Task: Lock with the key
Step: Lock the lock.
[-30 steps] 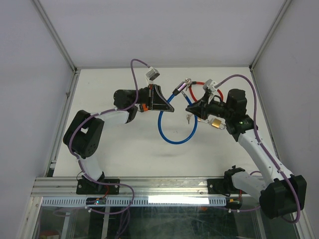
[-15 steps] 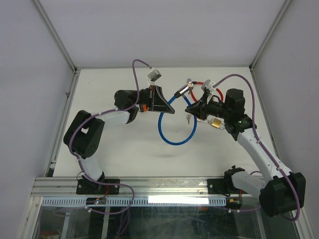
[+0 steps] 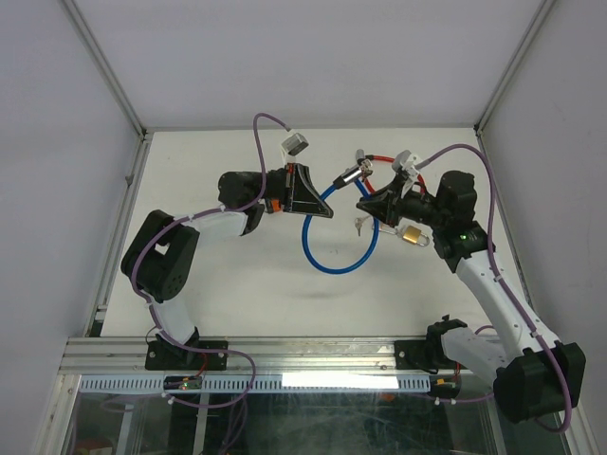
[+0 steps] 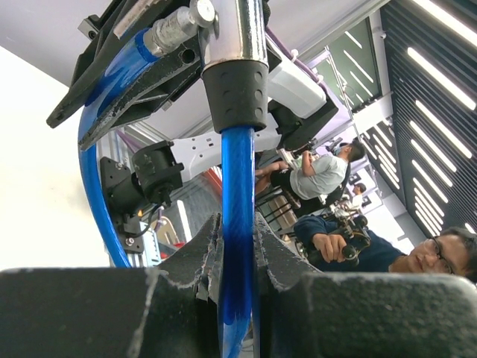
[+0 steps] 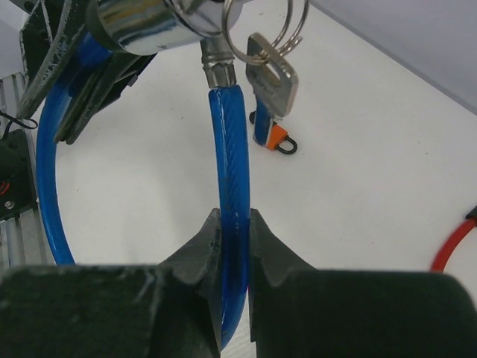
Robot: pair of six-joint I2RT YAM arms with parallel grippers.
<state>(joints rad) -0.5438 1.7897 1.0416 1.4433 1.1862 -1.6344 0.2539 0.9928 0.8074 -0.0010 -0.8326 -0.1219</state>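
The blue cable lock point(image 3: 334, 263) is up off the table point(image 3: 237, 275), its loop hanging in the air between the two arms, and I see it gripped from both sides. Its chrome lock cylinder point(image 3: 347, 174) sits at the top of the loop, toward the back. In the right wrist view a key ring point(image 5: 270, 22) hangs at the cylinder's end, and a silver key point(image 5: 273, 74) dangles from it beside the cable. I cannot tell whether another key sits in the cylinder.

The left gripper point(image 4: 237, 250) is pinched tight on the blue cable just below the black sleeve under the cylinder, with the cable running straight up between its fingers point(image 4: 195, 257). The right gripper point(image 5: 232, 239) is likewise clamped on the cable, on the stretch below the metal end fitting, with its jaws nearly together around it.

Farther out on the table, a red cable point(image 3: 379, 158) lies behind the right gripper, and a brass padlock point(image 3: 413, 236) shows just beside the right arm's wrist.
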